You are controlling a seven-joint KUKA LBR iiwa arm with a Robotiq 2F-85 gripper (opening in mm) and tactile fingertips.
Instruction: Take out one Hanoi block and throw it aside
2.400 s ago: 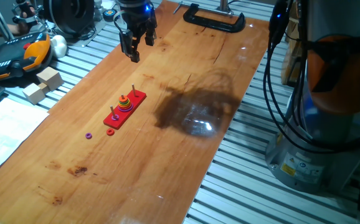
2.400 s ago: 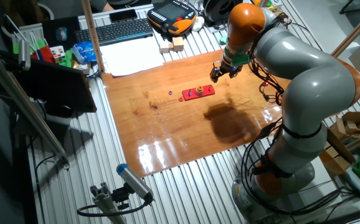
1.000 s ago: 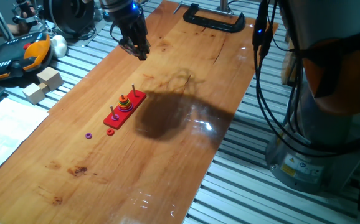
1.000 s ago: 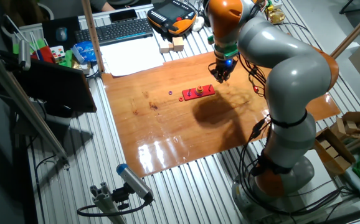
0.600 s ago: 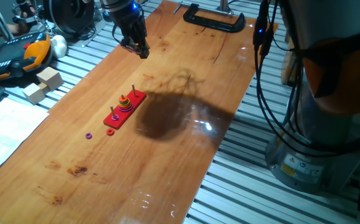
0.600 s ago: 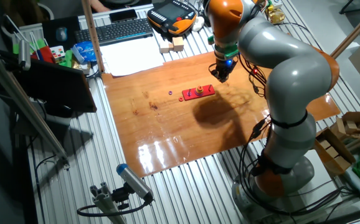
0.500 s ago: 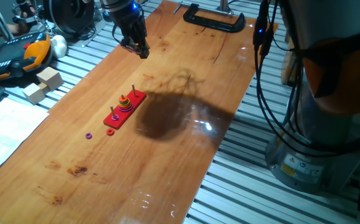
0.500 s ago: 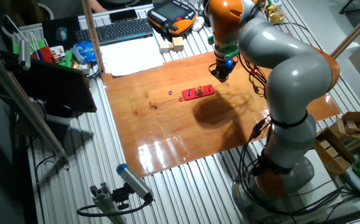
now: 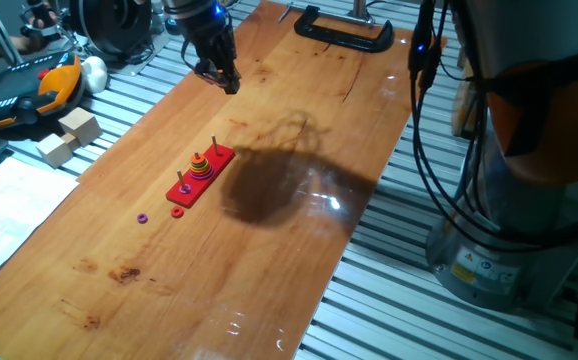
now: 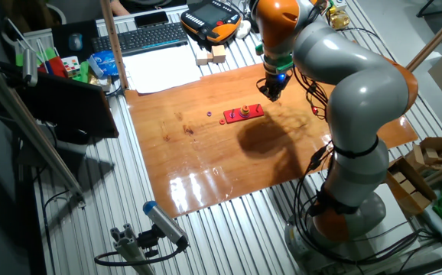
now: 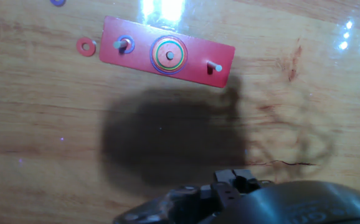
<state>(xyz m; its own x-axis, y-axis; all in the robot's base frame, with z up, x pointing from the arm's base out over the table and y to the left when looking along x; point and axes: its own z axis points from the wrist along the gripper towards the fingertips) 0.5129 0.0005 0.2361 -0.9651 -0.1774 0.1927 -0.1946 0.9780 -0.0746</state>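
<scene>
Orange-red, the Hanoi block (image 9: 177,212) lies on the table (image 9: 299,120) in one fixed view, just off the red base (image 9: 200,177) at 7 o'clock; the tool (image 9: 219,78) hangs well apart at 12, seemingly empty. The other fixed view shows the same spacing. Hand view: block at the base's 9 o'clock end, rings still stacked centrally; the tool's opening cannot be told. Removal looks done.
</scene>
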